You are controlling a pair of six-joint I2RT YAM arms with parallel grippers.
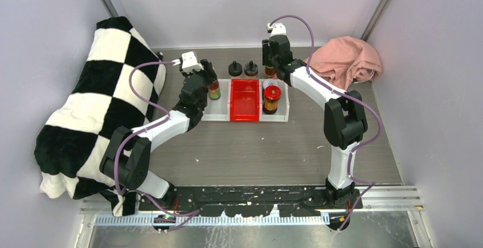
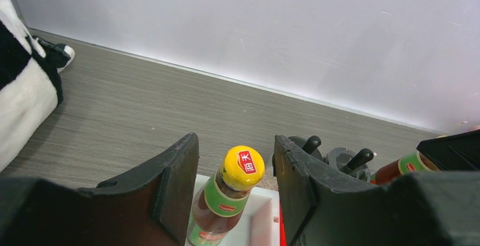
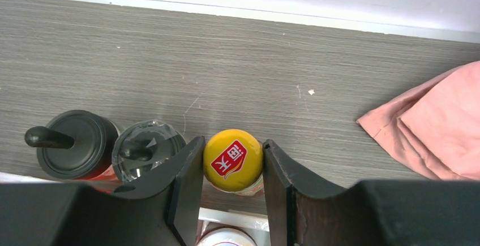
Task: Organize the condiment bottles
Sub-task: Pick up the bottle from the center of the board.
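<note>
Holding right bottle [image 3: 233, 159] pinched in right gripper [image 3: 232, 143], we lift straight up, avoiding shakers [image 3: 73, 143]; left gripper [image 2: 235, 144] gapes around binned bottle [image 2: 226, 198].

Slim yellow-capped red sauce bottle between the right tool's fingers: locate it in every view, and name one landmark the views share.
Top external: slim yellow-capped red sauce bottle, upper centre-right, under the right tool.
Left wrist: far right, green-labelled neck showing, cap hidden.
Right wrist: centre, its yellow cap in the tool's gap.
Shared landmark: two black-lidded clear shakers, just left of it in every view.
</note>
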